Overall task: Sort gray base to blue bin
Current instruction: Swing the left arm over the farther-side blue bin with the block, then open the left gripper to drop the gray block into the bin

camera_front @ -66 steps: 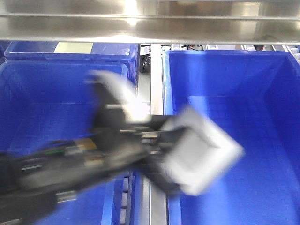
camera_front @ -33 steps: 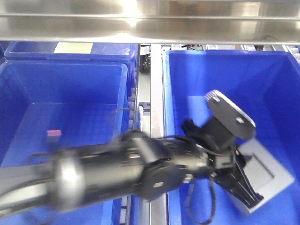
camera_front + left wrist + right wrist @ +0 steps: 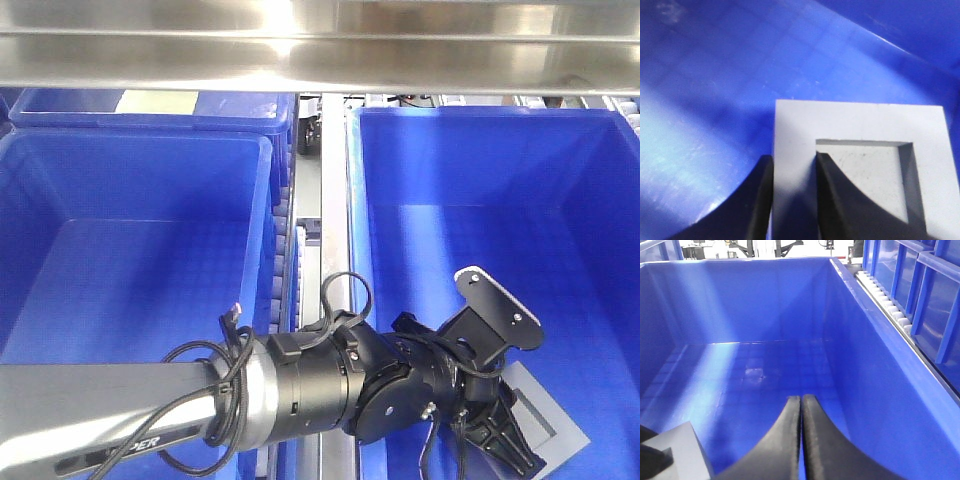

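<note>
Left gripper (image 3: pixel 792 200) lowered gray base (image 3: pixel 860 165) deeper into blue bin (image 3: pixel 480 170).

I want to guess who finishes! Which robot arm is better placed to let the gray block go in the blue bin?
Probably the left. The left gripper is pinching one wall of the gray base, low inside the blue bin, so it likely only needs to open. The right gripper is shut and holds nothing.
</note>
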Controlling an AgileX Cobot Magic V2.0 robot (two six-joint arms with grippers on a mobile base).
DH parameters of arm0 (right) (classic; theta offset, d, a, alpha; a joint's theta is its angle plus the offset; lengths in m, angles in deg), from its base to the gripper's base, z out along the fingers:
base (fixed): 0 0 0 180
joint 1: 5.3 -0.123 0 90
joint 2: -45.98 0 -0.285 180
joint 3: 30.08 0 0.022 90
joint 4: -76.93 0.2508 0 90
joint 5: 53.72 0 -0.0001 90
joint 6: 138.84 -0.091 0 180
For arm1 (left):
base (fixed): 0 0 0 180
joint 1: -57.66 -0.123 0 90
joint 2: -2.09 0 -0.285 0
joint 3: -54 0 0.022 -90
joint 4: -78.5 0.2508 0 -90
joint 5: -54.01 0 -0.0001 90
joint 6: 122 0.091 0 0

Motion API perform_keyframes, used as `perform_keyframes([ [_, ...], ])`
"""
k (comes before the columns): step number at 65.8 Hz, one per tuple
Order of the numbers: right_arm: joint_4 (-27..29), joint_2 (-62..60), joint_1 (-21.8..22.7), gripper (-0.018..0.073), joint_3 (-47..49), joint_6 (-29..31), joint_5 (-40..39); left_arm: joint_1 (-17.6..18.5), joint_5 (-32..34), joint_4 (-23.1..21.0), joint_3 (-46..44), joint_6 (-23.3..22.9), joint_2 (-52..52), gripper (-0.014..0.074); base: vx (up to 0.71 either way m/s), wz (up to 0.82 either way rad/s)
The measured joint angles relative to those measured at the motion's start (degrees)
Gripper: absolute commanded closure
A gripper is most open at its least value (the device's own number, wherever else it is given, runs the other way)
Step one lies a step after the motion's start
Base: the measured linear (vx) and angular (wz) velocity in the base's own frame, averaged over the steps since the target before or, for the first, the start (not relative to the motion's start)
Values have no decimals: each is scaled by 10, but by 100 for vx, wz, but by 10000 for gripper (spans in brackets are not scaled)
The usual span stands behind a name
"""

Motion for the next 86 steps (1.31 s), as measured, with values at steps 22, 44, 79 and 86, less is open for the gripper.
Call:
perform_keyframes([
  [22,0,0,0,564,0,0,0,0,-30,-1,-1,0,8,339,0,0],
  [44,0,0,0,564,0,0,0,1,-29,-11,-6,-1,11,107,0,0],
  [79,0,0,0,564,0,0,0,1,13,-12,49,-14,-90,199,0,0],
  [86,0,0,0,564,0,0,0,1,50,-12,105,-14,-134,286,0,0],
])
